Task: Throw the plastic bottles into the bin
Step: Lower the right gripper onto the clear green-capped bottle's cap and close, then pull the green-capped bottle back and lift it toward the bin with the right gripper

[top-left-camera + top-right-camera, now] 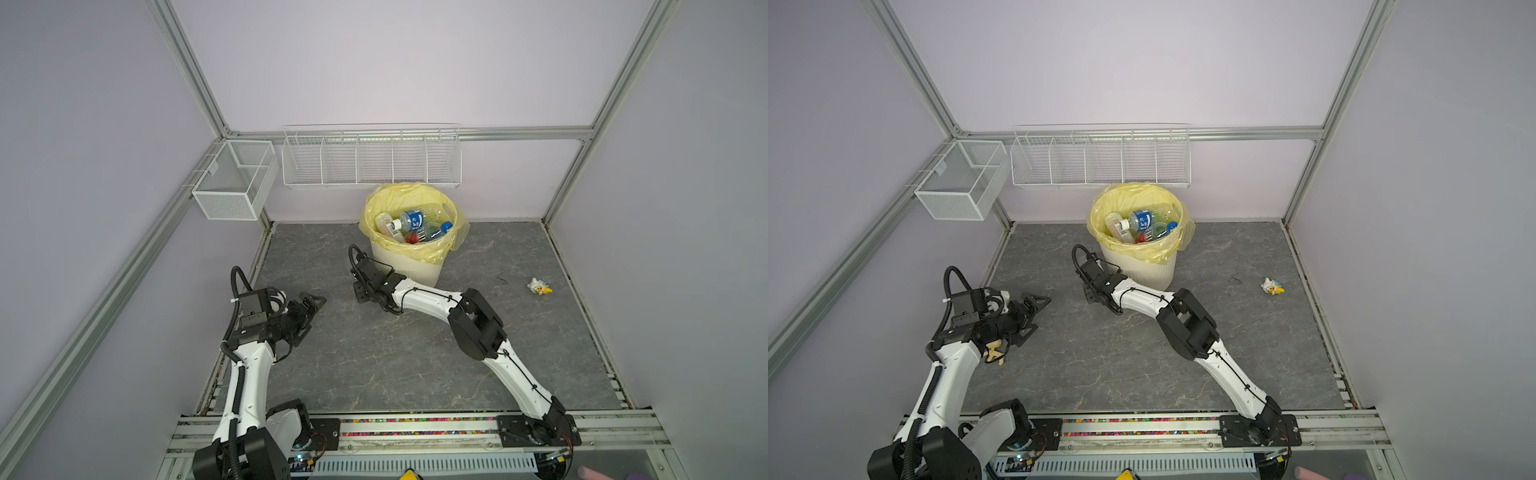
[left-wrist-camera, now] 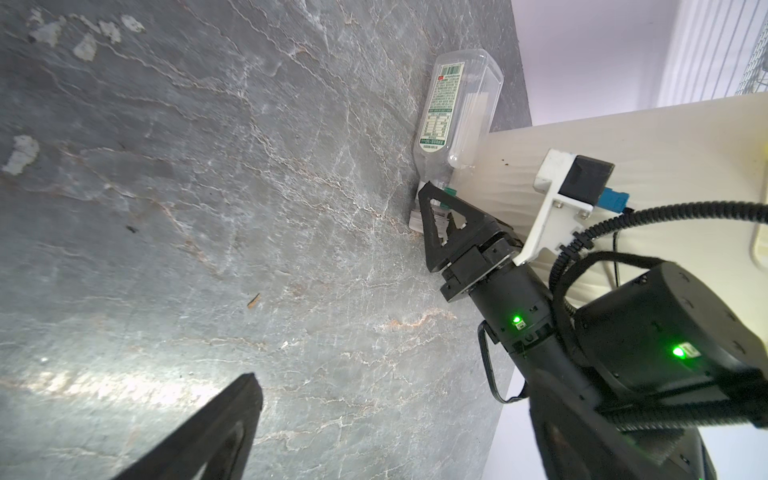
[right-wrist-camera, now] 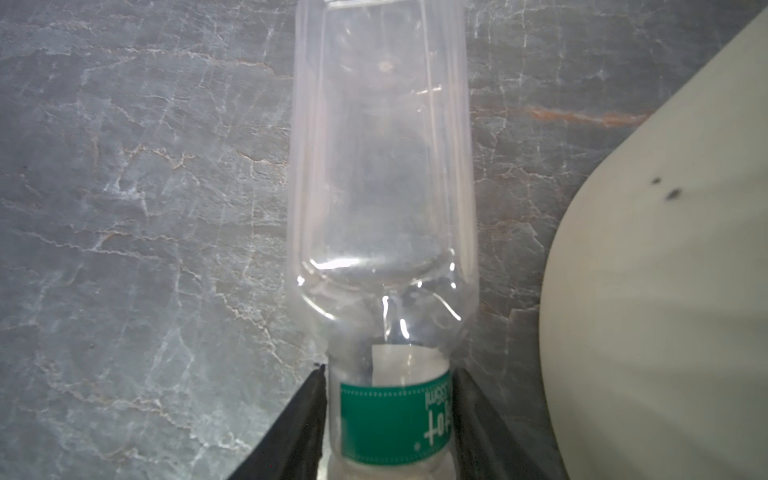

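Top views, left gripper (image 1: 312,313): hangs low over the left side of the surface (image 1: 374,357). Fingers spread wide, nothing between them.
Top views, right gripper (image 1: 360,291): down at the foot of the bin (image 1: 415,272), on the bin's left side. The wrist covers its fingers here, so their spread cannot be read from above.
Top views, bin contents: several plastic bottles (image 1: 411,222) lie inside the yellow bag (image 1: 432,253), with blue, white and red caps showing. Seen in both top views.
Top views, other: a small toy figure (image 1: 539,286) lies alone on the right of the surface. Wire baskets (image 1: 370,162) hang on the back wall above the bin.
Left wrist, clear bottle (image 2: 453,104): lying on its side on the surface, body touching the bin wall (image 2: 644,137), printed label facing up.
Left wrist, right gripper (image 2: 436,216): fingers (image 2: 430,232) closed around the neck end of the clear bottle.
Left wrist, left gripper: both finger tips in view, spread apart over bare surface.
Right wrist, clear bottle (image 3: 382,166): runs straight away from the camera, base farthest. A green band (image 3: 395,419) wraps the neck.
Right wrist, fingers (image 3: 299,428): one pressed against each side of the green band, gripping the neck. The bin wall (image 3: 665,291) is just beside the bottle.
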